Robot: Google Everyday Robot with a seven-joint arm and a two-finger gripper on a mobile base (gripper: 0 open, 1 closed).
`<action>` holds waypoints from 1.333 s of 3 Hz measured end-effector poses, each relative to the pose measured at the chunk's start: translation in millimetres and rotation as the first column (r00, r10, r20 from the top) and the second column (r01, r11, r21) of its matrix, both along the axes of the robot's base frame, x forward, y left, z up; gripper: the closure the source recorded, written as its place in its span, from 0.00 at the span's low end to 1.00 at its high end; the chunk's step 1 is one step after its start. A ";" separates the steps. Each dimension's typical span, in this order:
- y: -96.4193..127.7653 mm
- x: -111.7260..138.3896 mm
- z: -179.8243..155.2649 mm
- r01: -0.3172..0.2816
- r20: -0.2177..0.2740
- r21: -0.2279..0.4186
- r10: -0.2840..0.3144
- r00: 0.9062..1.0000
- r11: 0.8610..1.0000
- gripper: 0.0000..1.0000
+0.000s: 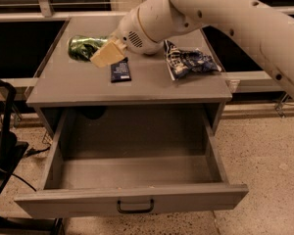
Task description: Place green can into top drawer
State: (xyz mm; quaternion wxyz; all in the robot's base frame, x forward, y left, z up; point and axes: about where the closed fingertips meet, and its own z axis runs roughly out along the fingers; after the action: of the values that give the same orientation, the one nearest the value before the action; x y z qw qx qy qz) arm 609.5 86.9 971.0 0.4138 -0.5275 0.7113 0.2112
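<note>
The green can is held sideways at the back left of the grey cabinet top. My gripper is at the can's right end and is shut on it, one cream finger showing in front of the can. I cannot tell how high the can is or whether it still touches the top. The top drawer is pulled wide open below, with a black handle on its front panel. My arm reaches in from the upper right.
A dark blue snack bar lies just right of and below the gripper. A crumpled blue chip bag lies at the right of the top. Black equipment and cables stand left of the drawer.
</note>
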 end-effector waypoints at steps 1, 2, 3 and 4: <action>0.0 0.0 0.0 0.000 0.000 0.000 0.000 1.000 1.000 1.00; 0.0 -2.3 -0.9 -0.028 -0.005 0.006 0.028 1.000 1.000 1.00; -6.3 -18.0 -2.8 -0.046 -0.024 0.013 0.046 0.999 0.999 1.00; -18.9 -43.3 -4.1 -0.043 -0.050 0.011 0.044 0.998 0.999 1.00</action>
State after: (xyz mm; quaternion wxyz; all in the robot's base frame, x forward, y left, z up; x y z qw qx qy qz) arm 566.2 68.0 966.9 0.3937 -0.5353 0.7087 0.2369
